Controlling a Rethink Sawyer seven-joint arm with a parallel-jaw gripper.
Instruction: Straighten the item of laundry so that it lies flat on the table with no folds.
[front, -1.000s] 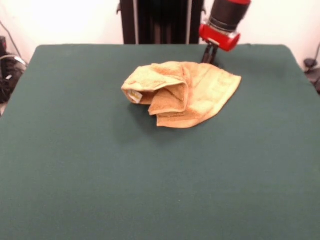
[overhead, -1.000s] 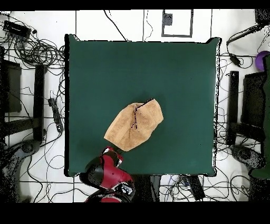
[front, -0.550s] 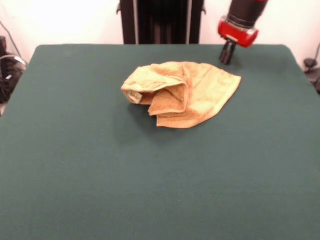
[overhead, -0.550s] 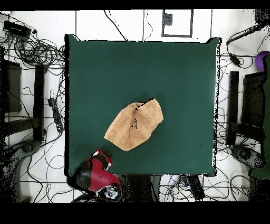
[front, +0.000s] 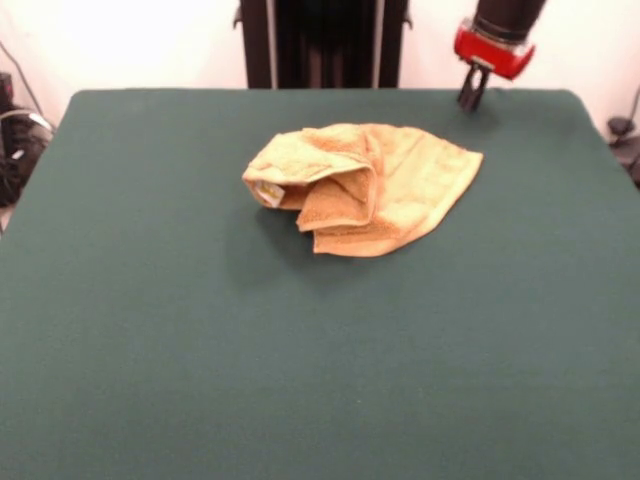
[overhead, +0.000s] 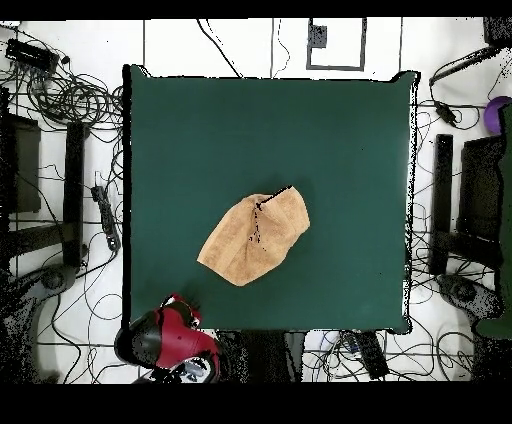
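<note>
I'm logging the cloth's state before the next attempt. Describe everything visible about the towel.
The towel is orange-tan terry cloth, crumpled rather than flat. Its left part is rolled over into a thick fold with a curled edge, and a small pale tag shows at the left end. The right part lies spread on the green table. It sits a little toward the table's far side in the front view. Nothing but the table touches it.

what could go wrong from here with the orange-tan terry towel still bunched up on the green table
The orange-tan terry towel lies folded over itself, so a pinch on the rolled middle may catch several layers and drag the whole bundle instead of opening it. The gripper sits at the dark green felt table's far corner, so it has a short reach back.
</note>
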